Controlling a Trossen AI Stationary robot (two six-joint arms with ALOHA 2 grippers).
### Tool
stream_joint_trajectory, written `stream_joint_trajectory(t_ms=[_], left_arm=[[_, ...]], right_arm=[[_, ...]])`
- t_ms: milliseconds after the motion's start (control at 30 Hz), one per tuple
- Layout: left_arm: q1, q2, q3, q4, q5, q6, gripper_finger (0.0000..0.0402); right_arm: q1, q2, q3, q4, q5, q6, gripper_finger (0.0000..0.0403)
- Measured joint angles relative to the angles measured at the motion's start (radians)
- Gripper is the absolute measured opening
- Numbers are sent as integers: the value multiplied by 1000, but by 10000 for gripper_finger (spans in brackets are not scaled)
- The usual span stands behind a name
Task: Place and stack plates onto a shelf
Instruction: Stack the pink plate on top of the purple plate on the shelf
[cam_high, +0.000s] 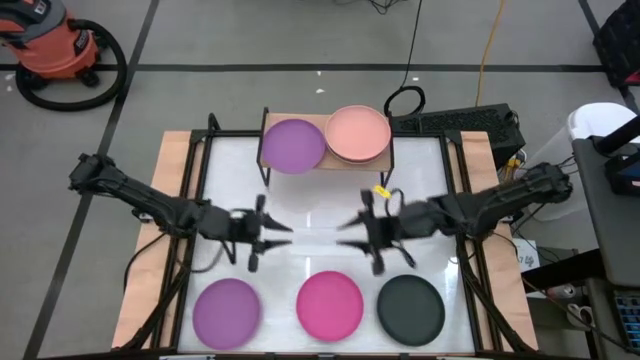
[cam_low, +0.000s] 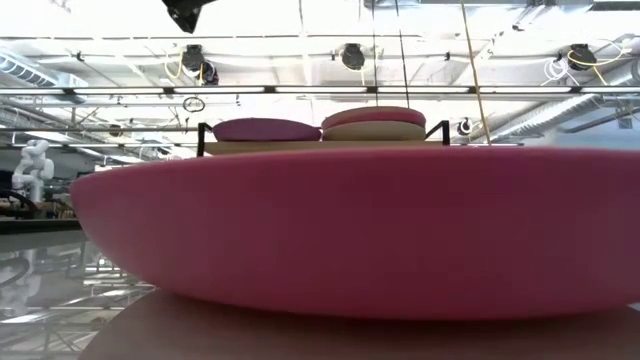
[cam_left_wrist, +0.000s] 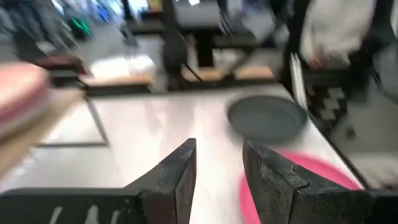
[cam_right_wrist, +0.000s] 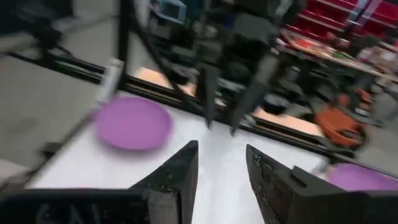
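Observation:
The shelf (cam_high: 272, 119) stands at the table's far middle. On it lie a purple plate (cam_high: 293, 145) and a salmon pink plate (cam_high: 357, 133); the low view shows the salmon plate (cam_low: 372, 116) resting on a beige plate (cam_low: 372, 131). A purple plate (cam_high: 227, 310), a magenta plate (cam_high: 330, 303) and a black plate (cam_high: 410, 307) lie flat along the table's near edge. My left gripper (cam_high: 282, 233) and my right gripper (cam_high: 347, 233) face each other over the table's middle. Both are open and empty, above the table.
The magenta plate (cam_low: 350, 230) fills the low view's foreground, with the shelf (cam_low: 330, 147) behind it. A bare white stretch of table lies between the shelf and the near row of plates. Black frame rails run along the table's left and right sides.

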Motion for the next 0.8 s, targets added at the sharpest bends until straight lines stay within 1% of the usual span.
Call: stream_joint_trajectory(t_ms=[67, 167, 267, 333, 433, 500, 567, 633, 733, 800], left_arm=[[-15, 70, 68, -106, 27, -14, 136], [-46, 181, 171, -257, 33, -18, 136], [-94, 277, 246, -395, 33, 33, 136], [-132, 336, 271, -450, 34, 62, 136], [-195, 408, 287, -456, 33, 121, 136], [-238, 457, 296, -434, 32, 159, 136], [-277, 509, 305, -411, 33, 194, 136], [-312, 559, 316, -386, 32, 253, 136], [-347, 630, 336, -338, 25, 369, 136], [-359, 673, 351, -333, 16, 420, 136]], right_arm=[[58, -28, -68, 69, 35, 15, 116], [138, -59, -191, 191, 102, 12, 116], [201, -86, -316, 323, 154, -9, 116], [230, -97, -391, 427, 184, -25, 116], [257, -120, -498, 586, 208, -58, 116], [258, -136, -546, 692, 208, -90, 116], [257, -159, -582, 756, 208, -95, 116], [257, -180, -601, 791, 207, -95, 116], [257, -205, -610, 791, 204, -95, 116], [257, -208, -610, 794, 204, -95, 116]])
